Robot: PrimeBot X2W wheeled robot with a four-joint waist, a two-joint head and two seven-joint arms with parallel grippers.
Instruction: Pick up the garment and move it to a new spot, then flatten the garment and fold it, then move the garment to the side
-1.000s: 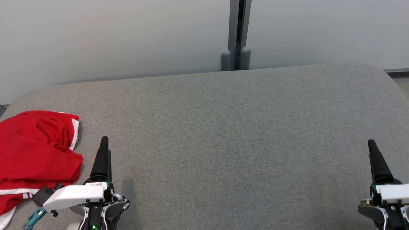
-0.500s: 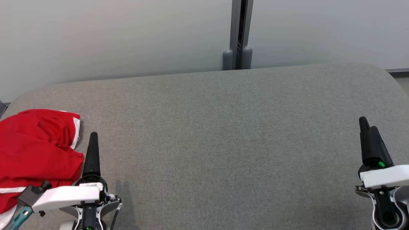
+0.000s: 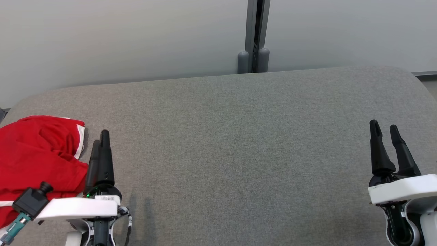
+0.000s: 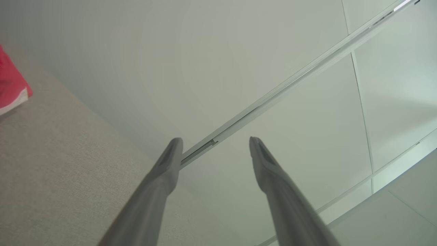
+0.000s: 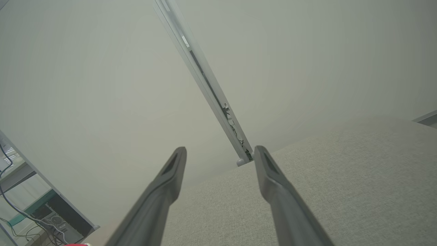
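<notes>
The garment, red with white trim, lies crumpled at the left end of the grey padded table; a corner of the garment appears at the left edge of the left wrist view. My left gripper hovers just right of the cloth, open, nothing between its fingers. Far off at the right end, my right gripper is open and empty, and its fingers point toward the wall.
A pale partition wall with a grey vertical post runs behind the table's far edge. A sliver of desk with cables and a computer case sits in the lower-left corner of the right wrist view.
Both grippers have moved up the view, away from the table's near edge. The left one has turned and shifted toward the garment; the right one has rolled so both fingers are seen apart.
</notes>
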